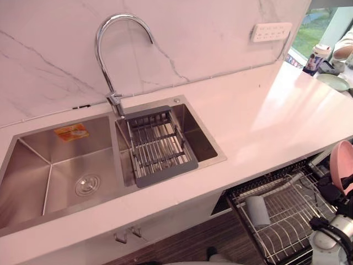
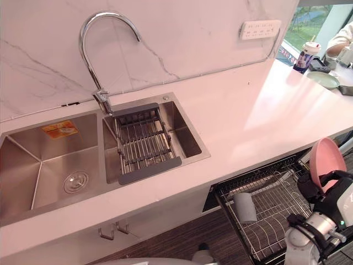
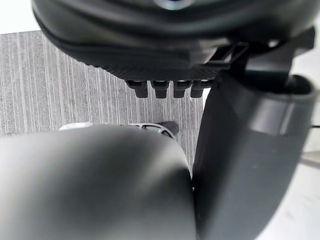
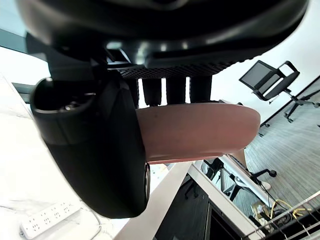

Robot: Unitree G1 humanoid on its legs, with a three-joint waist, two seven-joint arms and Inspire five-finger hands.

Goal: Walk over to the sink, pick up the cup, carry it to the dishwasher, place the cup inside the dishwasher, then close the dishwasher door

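One pink dish [image 2: 326,157] tipped sideways, right hand [image 4: 90,145] fingers [image 4: 175,90] gripping it beside dishwasher rack [image 2: 276,212], left hand [image 3: 150,50] relaxed.

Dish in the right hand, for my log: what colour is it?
The dish is pink; right eye view.

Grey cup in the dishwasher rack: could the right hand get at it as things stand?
Probably reach it, not grasp it: the grey cup lies uncovered in the pulled-out rack beside the right hand, but that hand's fingers are curled round a pink dish.

Two basins [image 1: 55,165], one faucet [image 1: 115,101]
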